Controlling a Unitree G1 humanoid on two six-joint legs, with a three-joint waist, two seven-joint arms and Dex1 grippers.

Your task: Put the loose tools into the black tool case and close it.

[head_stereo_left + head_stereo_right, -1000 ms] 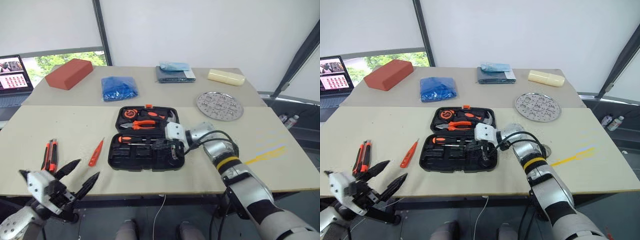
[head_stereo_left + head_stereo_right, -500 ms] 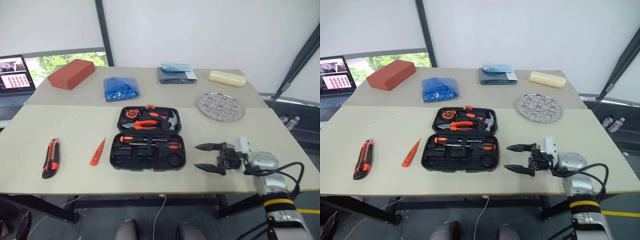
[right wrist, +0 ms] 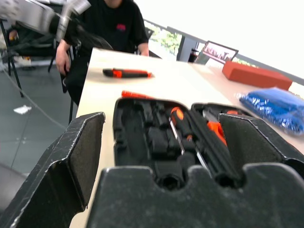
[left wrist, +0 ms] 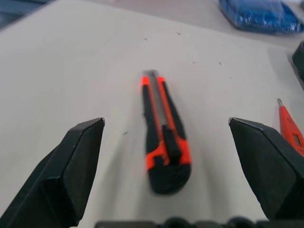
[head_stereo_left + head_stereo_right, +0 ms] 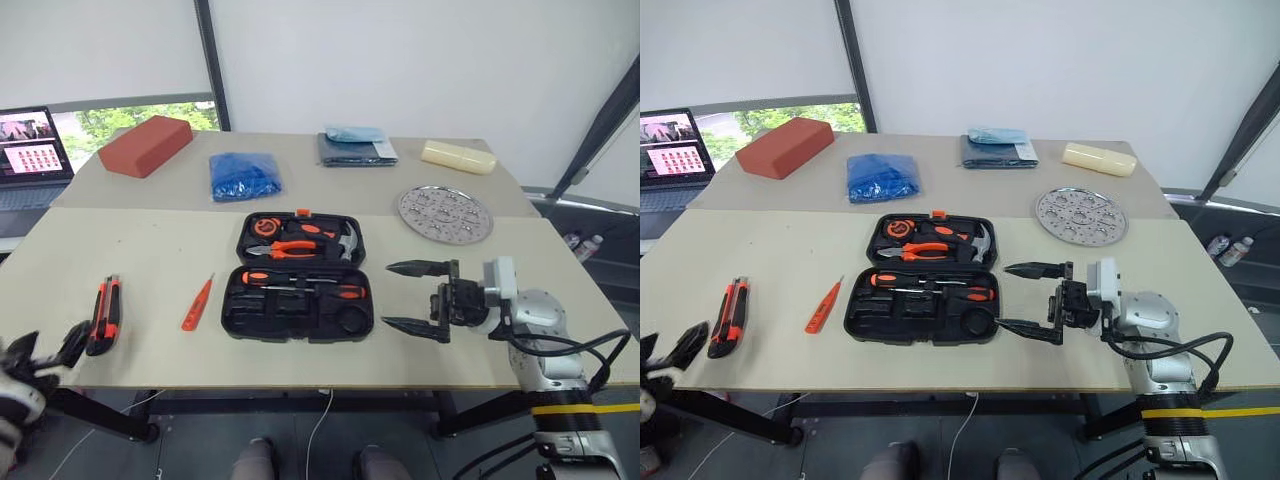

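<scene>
The black tool case (image 5: pixel 300 276) lies open at the table's middle. Two orange-and-black screwdrivers (image 5: pixel 305 284) rest in its near half, and a dark ring (image 5: pixel 352 320) sits in its near right recess. An orange-black utility knife (image 5: pixel 103 315) and a slim orange tester screwdriver (image 5: pixel 197 303) lie loose on the table to the left of the case. My left gripper (image 5: pixel 48 345) is open at the table's near left edge; in its wrist view the knife (image 4: pixel 164 142) lies just ahead between the fingers. My right gripper (image 5: pixel 388 295) stands open and empty right of the case, pointing at it.
Orange-handled pliers (image 5: pixel 290 248) and a hammer (image 5: pixel 345 238) fill the case's far half. A round perforated metal tray (image 5: pixel 445 213) is at the right. On the far table lie a red brick (image 5: pixel 145 145) and a blue bag (image 5: pixel 245 175); a laptop (image 5: pixel 30 160) stands off the table, beyond its left edge. A person in black (image 3: pixel 109 23) sits beyond the table's left end.
My right gripper opened and drew back to the right out of the case, leaving the ring in its recess. My left gripper moved left to just before the utility knife.
</scene>
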